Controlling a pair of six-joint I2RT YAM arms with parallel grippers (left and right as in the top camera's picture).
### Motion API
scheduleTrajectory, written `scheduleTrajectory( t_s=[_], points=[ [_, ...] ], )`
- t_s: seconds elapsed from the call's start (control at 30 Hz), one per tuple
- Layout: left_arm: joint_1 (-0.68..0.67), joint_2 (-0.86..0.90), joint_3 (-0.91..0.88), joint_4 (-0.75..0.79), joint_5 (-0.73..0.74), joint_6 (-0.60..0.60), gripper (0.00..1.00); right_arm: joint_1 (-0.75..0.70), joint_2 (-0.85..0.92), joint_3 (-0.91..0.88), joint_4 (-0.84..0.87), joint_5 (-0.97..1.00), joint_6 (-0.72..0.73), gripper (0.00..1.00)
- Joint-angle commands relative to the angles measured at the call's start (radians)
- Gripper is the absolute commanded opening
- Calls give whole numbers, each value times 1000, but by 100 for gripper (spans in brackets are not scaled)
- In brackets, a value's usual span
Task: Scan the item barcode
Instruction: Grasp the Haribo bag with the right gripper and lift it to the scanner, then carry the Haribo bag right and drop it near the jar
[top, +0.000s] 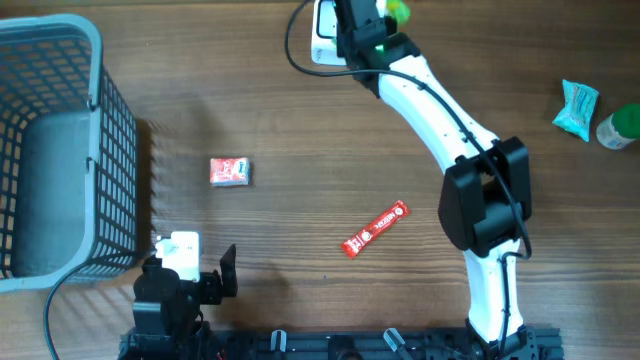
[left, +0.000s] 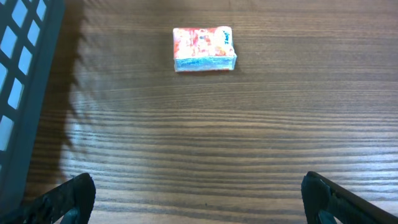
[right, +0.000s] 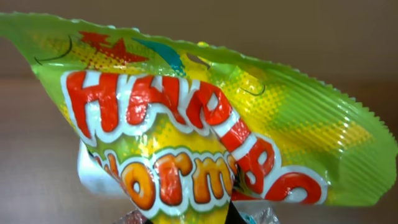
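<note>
Right gripper (top: 372, 22): clamped tight on the candy bag (right: 205, 124), reaching to the far edge of the table (top: 300, 120).
Candy bag: green and yellow with red lettering, crinkled, just beside the white scanner (top: 325, 30) at the far edge.
Left gripper (left: 198, 198): fingers wide apart, holding nothing, near the table's near left corner.
Small red box (left: 204, 48): flat on the table ahead of the left gripper, left of the middle.
Red stick packet (top: 375, 229): lying slantwise near the middle.
Basket (top: 100, 150): grey, at the left edge.
Teal packet (top: 578, 108): by the right edge, just beside a green-capped bottle (top: 620, 127).
</note>
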Motion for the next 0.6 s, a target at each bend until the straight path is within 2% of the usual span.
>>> scheduleTrajectory(
  t_s=[0.0,0.1,0.33,0.57],
  points=[
    [-2,-1,-2,2,-3,15,100,1,47,13,159,116,-158,5],
    [-2,-1,-2,2,-3,15,100,6,130,54,329,147,-251,4],
    [-2,-1,-2,2,-3,15,100,21,284,187,460,159,-352,5],
    [-2,-1,-2,2,-3,15,100,83,357,188,663,328,-497,5]
  ],
)
